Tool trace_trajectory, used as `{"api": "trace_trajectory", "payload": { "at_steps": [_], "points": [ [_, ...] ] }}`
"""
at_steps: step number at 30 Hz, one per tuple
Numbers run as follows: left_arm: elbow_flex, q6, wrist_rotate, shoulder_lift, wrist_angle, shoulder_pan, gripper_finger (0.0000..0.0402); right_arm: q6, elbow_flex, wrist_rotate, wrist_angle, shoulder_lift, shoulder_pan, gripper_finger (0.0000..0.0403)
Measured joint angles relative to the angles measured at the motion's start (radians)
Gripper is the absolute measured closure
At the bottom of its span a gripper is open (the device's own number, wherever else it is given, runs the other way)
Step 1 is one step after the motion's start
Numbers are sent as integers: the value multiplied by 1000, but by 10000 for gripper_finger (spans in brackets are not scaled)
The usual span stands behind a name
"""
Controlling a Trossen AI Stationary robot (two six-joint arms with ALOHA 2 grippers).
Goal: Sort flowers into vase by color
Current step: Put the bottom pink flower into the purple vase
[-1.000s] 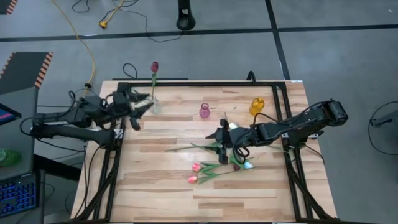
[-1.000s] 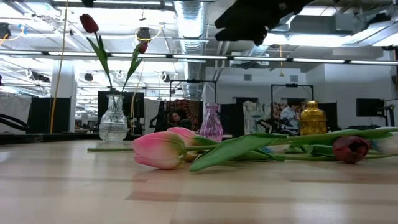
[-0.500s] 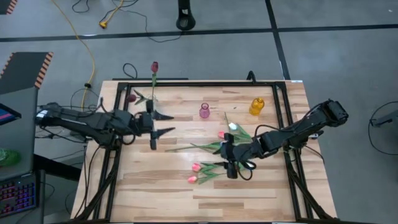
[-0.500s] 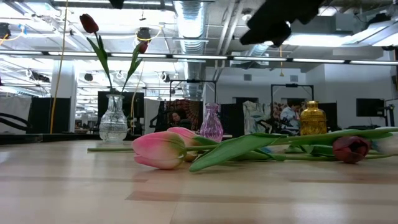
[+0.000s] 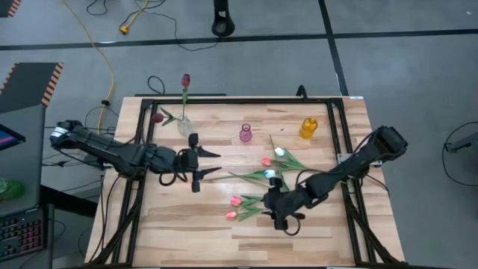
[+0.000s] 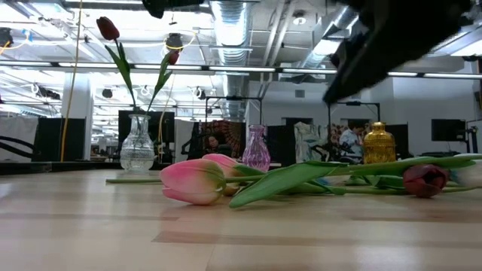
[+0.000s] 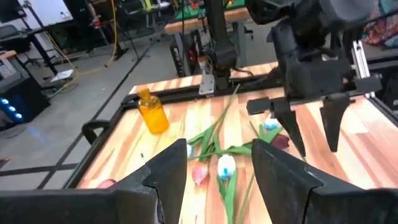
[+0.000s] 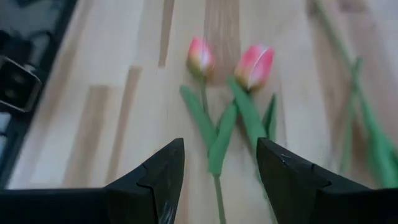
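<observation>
Two pink tulips (image 5: 234, 208) lie flat near the table's near edge, also seen in the right wrist view as pink tulips (image 8: 231, 59). A loose pile of flowers (image 5: 270, 169) with pink and white heads lies at the table's middle. The clear vase (image 5: 183, 125) holds two dark red tulips (image 6: 108, 28) by their stems. My right gripper (image 5: 278, 213) hovers open above the pink tulips' stems (image 8: 214, 140). My left gripper (image 5: 210, 164) is open above bare wood, left of the pile, with the pile (image 7: 227, 163) ahead of it.
A small pink vase (image 5: 246, 133) and a yellow vase (image 5: 308, 127) stand toward the far edge. A black frame (image 5: 142, 149) runs round the table. A dark red tulip (image 6: 425, 179) lies to the right in the low view. Bare wood spreads along the near edge.
My left gripper has moved away from the clear vase, toward the table's middle and somewhat nearer. My right gripper has moved from over the flower pile toward the near edge and now hangs over the two pink tulips. No flower has moved.
</observation>
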Motion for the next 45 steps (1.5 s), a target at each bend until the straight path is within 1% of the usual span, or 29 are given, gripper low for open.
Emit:
{"api": "trace_trajectory", "payload": {
  "at_steps": [6, 18, 21, 36, 45],
  "points": [
    [0, -18, -10, 15, 7, -7, 233, -1, 0, 1, 34, 94, -5, 177],
    [0, -29, -17, 15, 1, -11, 233, -3, 0, -2, 53, 195, -5, 177],
    [0, -29, -17, 15, 1, -11, 233, -3, 0, -2, 58, 212, -2, 185],
    [0, -29, -17, 15, 1, -11, 233, -2, 2, -11, 77, 204, -2, 281],
    [0, -29, -16, 15, 1, -11, 233, -2, 64, -31, 45, 204, -5, 355]
  ]
}}
